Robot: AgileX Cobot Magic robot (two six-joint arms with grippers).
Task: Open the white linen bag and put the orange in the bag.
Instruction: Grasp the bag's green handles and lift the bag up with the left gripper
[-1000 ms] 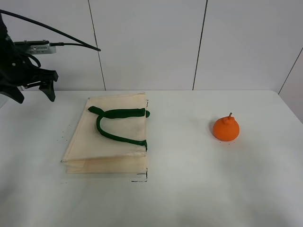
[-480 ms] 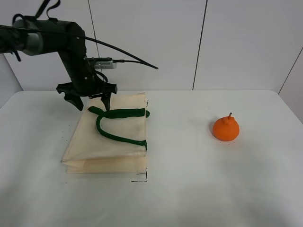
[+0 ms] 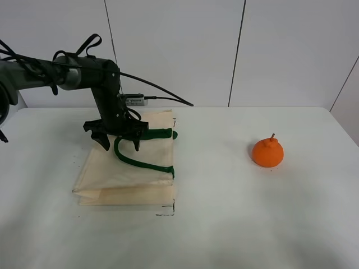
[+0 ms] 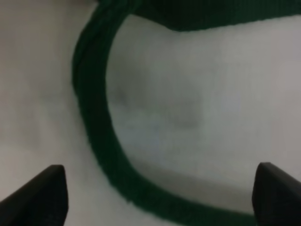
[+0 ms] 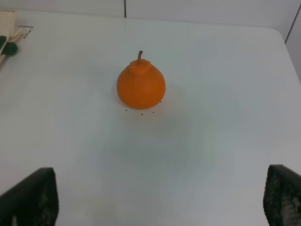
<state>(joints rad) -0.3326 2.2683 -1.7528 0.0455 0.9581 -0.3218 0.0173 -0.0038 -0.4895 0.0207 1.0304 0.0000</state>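
Observation:
The white linen bag (image 3: 128,168) lies flat on the table's left part, its dark green handles (image 3: 140,163) on top. My left gripper (image 3: 120,144) is open and hangs low over the bag's far half, its fingertips straddling the handle loop. In the left wrist view the handle (image 4: 94,117) curves over the cloth (image 4: 188,94) between the spread fingertips (image 4: 47,193), and the gripper (image 4: 160,195) holds nothing. The orange (image 3: 267,152) stands alone on the right. In the right wrist view the orange (image 5: 140,85) is well ahead of my open, empty right gripper (image 5: 155,197).
The white table (image 3: 224,224) ends at a white panelled wall (image 3: 179,50) behind. Small black corner marks (image 3: 168,212) are drawn near the bag's front right corner. The bag's corner (image 5: 5,28) shows at the edge of the right wrist view.
My left arm has swung in from the far left edge to over the bag and come down onto the handle loop, gripper open. The bag and orange have not moved.

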